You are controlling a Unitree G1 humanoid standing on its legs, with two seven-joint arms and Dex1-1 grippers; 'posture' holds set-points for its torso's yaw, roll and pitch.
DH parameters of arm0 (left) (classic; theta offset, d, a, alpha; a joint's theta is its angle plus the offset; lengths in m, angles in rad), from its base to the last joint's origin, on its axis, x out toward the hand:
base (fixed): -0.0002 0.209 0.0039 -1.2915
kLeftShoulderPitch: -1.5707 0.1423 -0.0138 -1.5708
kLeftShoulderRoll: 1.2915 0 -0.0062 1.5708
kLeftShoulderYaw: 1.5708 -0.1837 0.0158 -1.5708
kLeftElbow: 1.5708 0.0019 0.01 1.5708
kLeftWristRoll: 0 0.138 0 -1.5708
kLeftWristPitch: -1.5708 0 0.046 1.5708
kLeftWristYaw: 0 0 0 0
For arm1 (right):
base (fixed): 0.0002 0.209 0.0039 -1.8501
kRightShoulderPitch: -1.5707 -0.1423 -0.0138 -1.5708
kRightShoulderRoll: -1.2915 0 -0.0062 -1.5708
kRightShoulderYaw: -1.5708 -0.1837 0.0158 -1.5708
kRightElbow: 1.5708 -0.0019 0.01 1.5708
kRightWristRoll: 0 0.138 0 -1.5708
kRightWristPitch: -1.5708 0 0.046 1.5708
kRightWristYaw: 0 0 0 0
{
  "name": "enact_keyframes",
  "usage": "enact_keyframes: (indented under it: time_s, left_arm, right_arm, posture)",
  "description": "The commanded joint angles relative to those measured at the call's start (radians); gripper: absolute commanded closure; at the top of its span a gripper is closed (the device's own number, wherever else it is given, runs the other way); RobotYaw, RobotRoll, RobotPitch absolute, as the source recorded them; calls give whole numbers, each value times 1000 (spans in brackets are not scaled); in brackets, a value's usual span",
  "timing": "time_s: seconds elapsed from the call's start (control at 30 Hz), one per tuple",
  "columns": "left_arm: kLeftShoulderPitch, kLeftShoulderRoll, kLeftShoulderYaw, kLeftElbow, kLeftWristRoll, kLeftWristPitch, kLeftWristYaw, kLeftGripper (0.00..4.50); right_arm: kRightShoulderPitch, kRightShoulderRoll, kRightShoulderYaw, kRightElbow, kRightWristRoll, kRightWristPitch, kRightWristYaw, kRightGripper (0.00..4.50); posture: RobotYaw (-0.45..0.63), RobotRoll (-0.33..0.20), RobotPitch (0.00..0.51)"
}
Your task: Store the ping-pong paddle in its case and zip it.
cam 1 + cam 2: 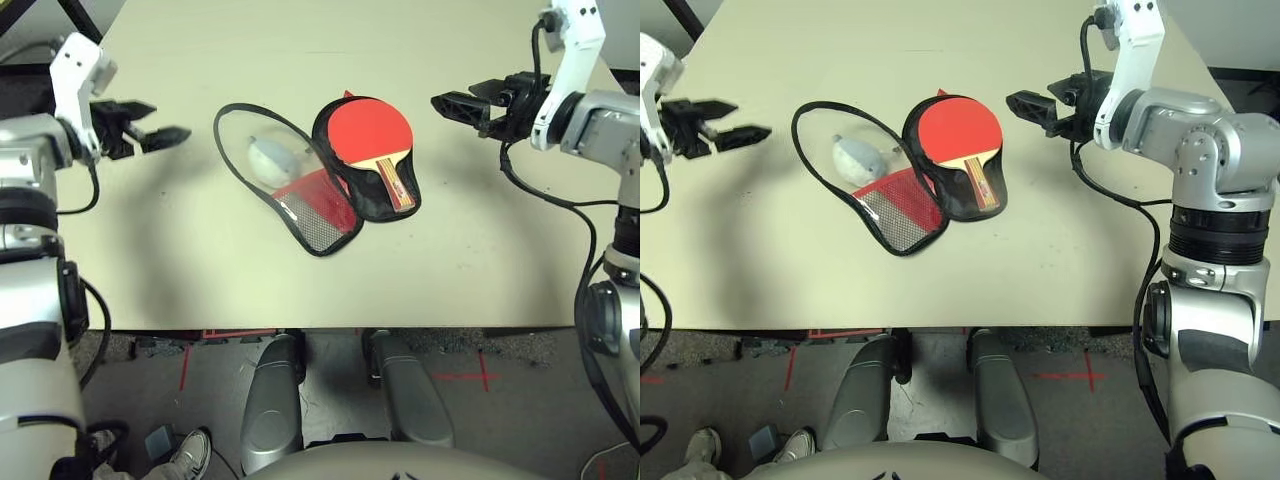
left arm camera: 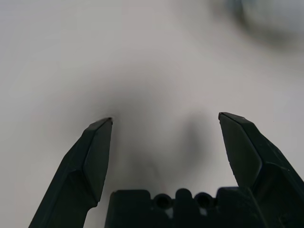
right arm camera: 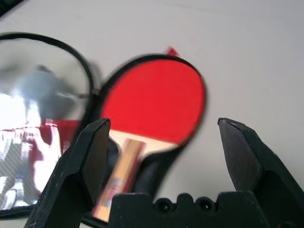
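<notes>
At the left edge of the worktop (image 1: pixel 200 270) the left gripper (image 1: pixel 158 133) hangs above bare surface, its two black fingers (image 2: pixel 92 161) spread wide apart with nothing between them, pointing toward the middle. Well to its right, near the centre of the worktop, lies the case (image 1: pixel 300 180), unzipped and folded open flat. Its left half shows a black zipper edge looping round a clear panel, with a pale fuzzy blob (image 1: pixel 272 157) under or behind that panel, and below it a red and silvery mesh pocket (image 1: pixel 318 208). The right half lies lining up, black, and the paddle (image 1: pixel 372 135) rests on it, red face up, its striped wooden handle (image 1: pixel 392 182) pointing toward the robot and a little to the right. The paddle sits inside the outline of that half; the other half is not folded over it. Further right, apart from the case and level with the paddle's head, the right gripper (image 1: pixel 445 102) hovers with its fingers (image 3: pixel 240 156) also wide apart and empty, aimed back toward the paddle.
</notes>
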Motion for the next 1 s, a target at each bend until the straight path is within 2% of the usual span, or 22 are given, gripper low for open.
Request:
enact_keyframes:
  time_s: [0.03, 0.13, 0.2, 0.33, 0.37, 0.57, 0.63, 0.8, 0.9, 1.0]
  left_arm:
    - [123, -2, -49, -310, -67, 184, -94, 0]
    - [215, -29, -68, -596, -142, 341, -96, 0]
    - [218, -81, -80, -743, -194, 434, -65, 0]
    - [139, -199, -95, -841, -243, 509, 14, 0]
    - [95, -243, -102, -827, -243, 496, 36, 0]
    - [-97, -394, -129, -710, -235, 419, 89, 0]
    - [-186, -484, -118, -608, -220, 344, 137, 0]
    - [-291, -646, -83, -336, -193, 166, 245, 0]
    - [-306, -687, -75, -262, -178, 80, 281, 0]
    - [-309, -703, -49, -276, -202, 76, 302, 0]
  right_arm:
    - [30, -10, 7, 13, -29, -112, 42, 14]
    - [48, -29, 26, 28, -54, -161, 73, 14]
    - [53, -35, 28, 43, -64, -176, 80, 14]
    - [48, -35, 22, 66, -83, -193, 71, 14]
    - [44, -33, 17, 71, -87, -193, 60, 14]
    - [11, -36, -1, 85, -90, -154, 24, 14]
    - [-10, -38, -19, 105, -90, -115, -11, 14]
    - [-72, 8, -108, 166, -74, -30, -136, 14]
    - [-88, 26, -142, 173, -63, 26, -179, 14]
    - [-109, 29, -169, 185, -19, 194, -187, 14]
  posture:
    - [4, 0, 229]
    - [-1, 0, 231]
    - [-2, 0, 233]
    - [-6, 0, 237]
    - [-10, 0, 239]
    - [-19, 0, 241]
    - [-20, 0, 242]
    - [-35, 0, 245]
    - [-45, 0, 249]
    - [-42, 0, 250]
